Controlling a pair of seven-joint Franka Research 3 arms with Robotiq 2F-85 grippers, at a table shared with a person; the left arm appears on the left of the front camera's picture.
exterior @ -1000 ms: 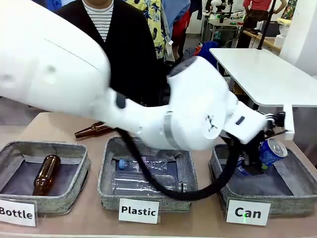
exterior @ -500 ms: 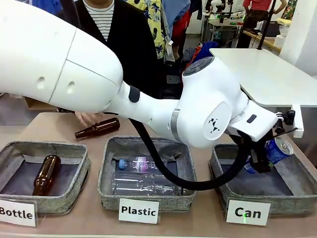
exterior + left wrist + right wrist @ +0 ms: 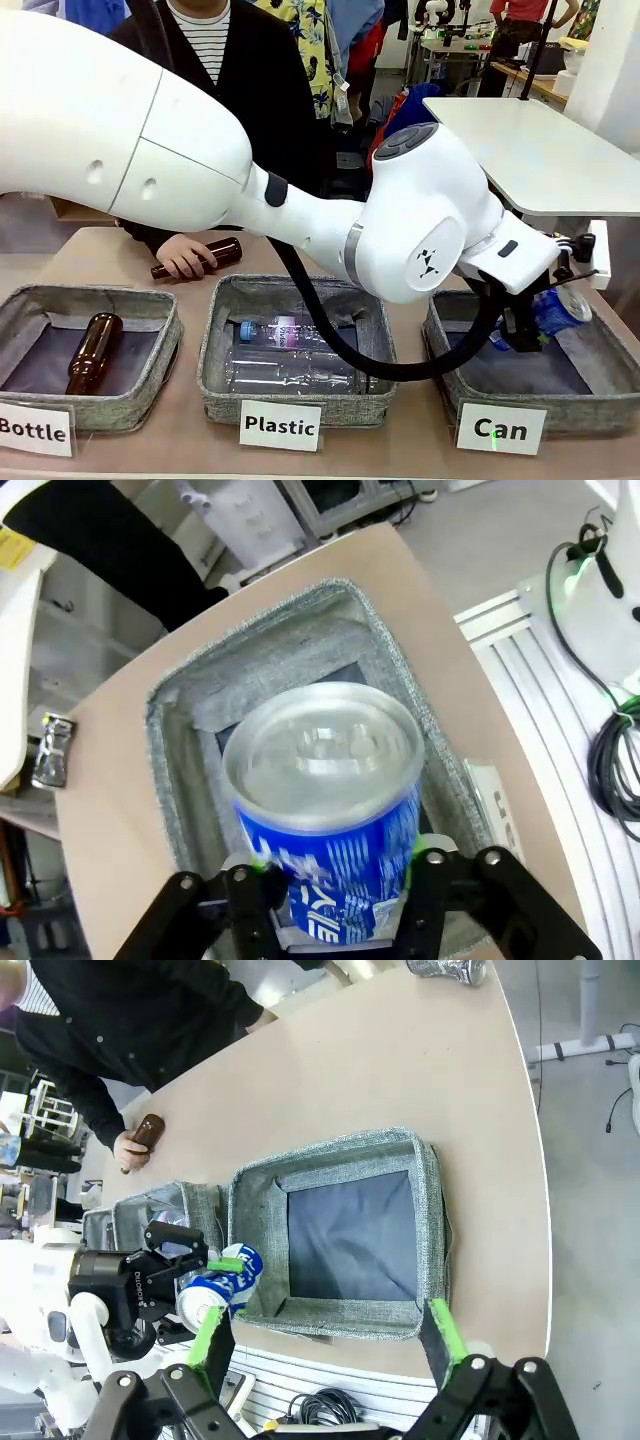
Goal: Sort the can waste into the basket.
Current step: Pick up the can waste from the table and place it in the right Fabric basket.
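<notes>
The blue can (image 3: 320, 780) hangs over the Can basket (image 3: 560, 412), between the green pads of my left gripper (image 3: 337, 860). I cannot tell whether they clamp it or merely flank it. My right gripper (image 3: 328, 1325) stands wide apart and empty, looking down on the basket. The crushed can (image 3: 48, 750) lies on the table (image 3: 110, 880), well apart.

A pale brown table top (image 3: 60, 262) is running across the near part of the scene. Behind it on the right a white table (image 3: 530, 150) is standing, and farther away a workbench (image 3: 528, 80) is carrying equipment. A white wall (image 3: 610, 60) is closing the far right corner. Grey floor (image 3: 600, 1160) is showing beside the table, and black cables (image 3: 615, 770) are lying there.
</notes>
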